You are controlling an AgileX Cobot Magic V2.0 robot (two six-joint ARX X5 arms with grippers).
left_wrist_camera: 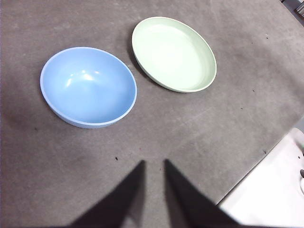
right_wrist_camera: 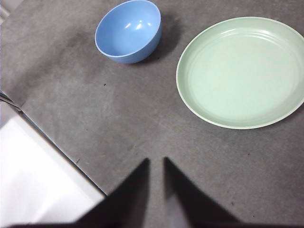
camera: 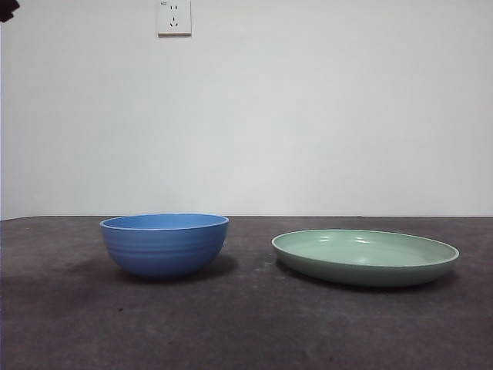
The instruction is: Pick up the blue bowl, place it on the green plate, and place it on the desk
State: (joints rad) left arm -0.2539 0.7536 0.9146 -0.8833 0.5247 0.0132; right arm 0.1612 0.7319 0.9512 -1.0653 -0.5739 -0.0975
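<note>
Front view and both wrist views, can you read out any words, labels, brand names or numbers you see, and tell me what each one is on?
None can be read.
Blue bowl: no writing or mark.
Green plate: no writing or mark.
Desk: only small specks, no text.
Wall socket: slots only; any lettering is too small to tell.

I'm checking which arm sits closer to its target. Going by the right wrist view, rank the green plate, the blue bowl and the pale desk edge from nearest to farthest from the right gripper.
From the right gripper:
1. Pale desk edge, close beside the jaws.
2. Green plate, ahead on the other side.
3. Blue bowl, farthest, beyond the bare desk.
</note>
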